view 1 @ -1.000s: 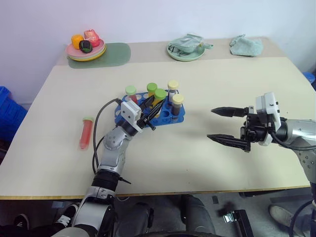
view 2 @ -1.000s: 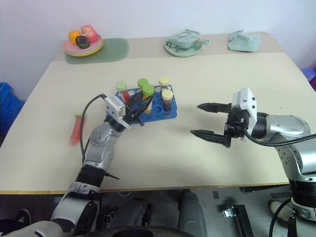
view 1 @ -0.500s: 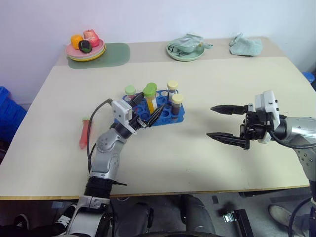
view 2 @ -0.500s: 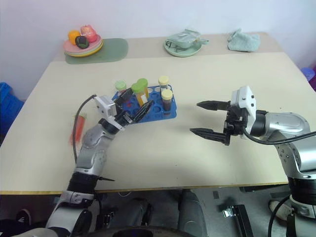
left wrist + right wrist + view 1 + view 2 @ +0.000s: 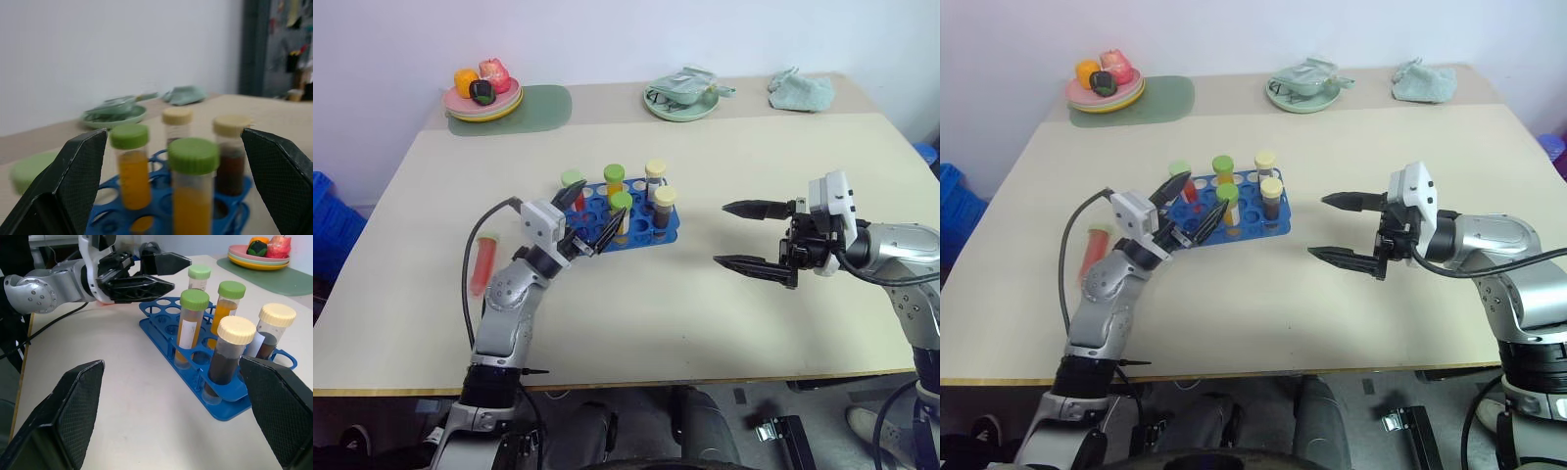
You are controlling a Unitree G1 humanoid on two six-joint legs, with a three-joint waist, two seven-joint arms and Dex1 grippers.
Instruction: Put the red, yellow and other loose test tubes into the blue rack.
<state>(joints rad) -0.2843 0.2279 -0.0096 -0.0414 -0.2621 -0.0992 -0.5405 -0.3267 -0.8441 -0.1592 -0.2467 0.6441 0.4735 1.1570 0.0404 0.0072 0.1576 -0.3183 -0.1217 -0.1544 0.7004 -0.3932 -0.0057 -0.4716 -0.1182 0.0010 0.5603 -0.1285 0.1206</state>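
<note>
- Left gripper (image 5: 585, 214) hung at the near-left corner of the blue rack (image 5: 668, 229), fingers spread wide, nothing between them.
- Yellow-orange tube with green cap and white label (image 5: 190, 327) stood upright in a front hole; dark brown tube with cream cap (image 5: 227, 354) also seated upright.
- Red tube (image 5: 481, 262) lay flat on the table (image 5: 724, 343), well left of the rack, not yet picked up.
- Right gripper (image 5: 756, 238) hovered well right of the rack, fingers apart, empty.
- Risk, as judged: open left fingers, so close to the caps, could clip a seated tube or nudge the light rack on swinging toward the red tube.
- Round red tube might roll away under an off-centre pinch.
</note>
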